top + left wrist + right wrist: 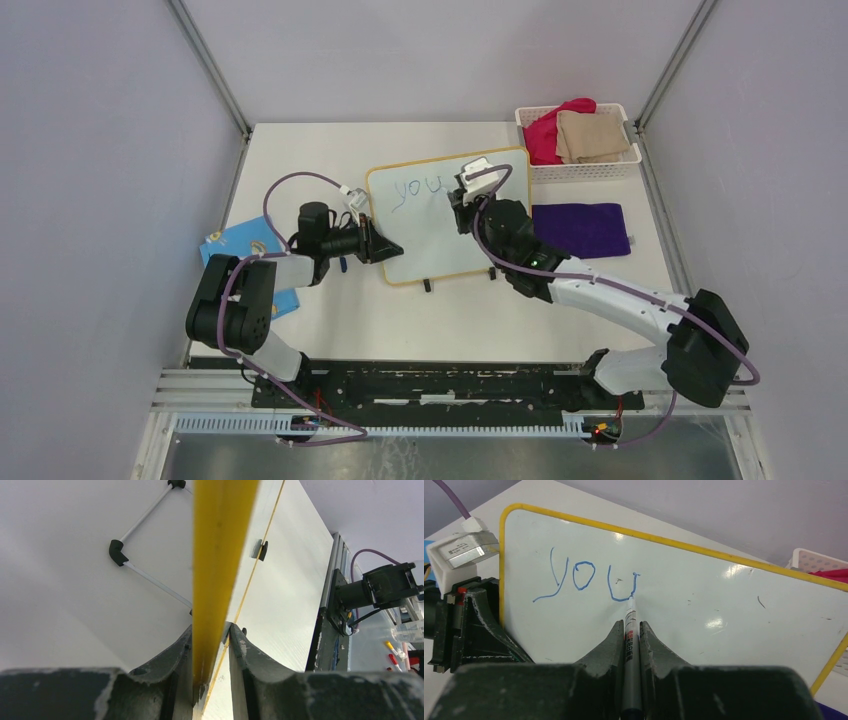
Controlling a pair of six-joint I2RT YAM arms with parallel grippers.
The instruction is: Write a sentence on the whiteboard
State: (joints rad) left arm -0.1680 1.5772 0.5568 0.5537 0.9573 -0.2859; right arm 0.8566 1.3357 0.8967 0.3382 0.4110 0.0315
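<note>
Left gripper (pixel 386 248): jaws clamped on the whiteboard (pixel 440 235) rim, steadying it mid counter (pixel 300 160). Right gripper (pixel 629 629): jaws pinching a marker (pixel 630 647), tip at the "u"; the sentence (pixel 584 577) reads only "you". Next move probably needs a lift, a shift right, then another word.

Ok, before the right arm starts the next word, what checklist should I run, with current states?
1. Left end effector clamped on whiteboard rim: ok.
2. Marker gripped in right end effector: ok.
3. Marker tip at the end of "you": ok.
4. "you" legible: ok.
5. Bare board right of it for more words: ok.
6. Black feet resting on table: cannot tell.
</note>
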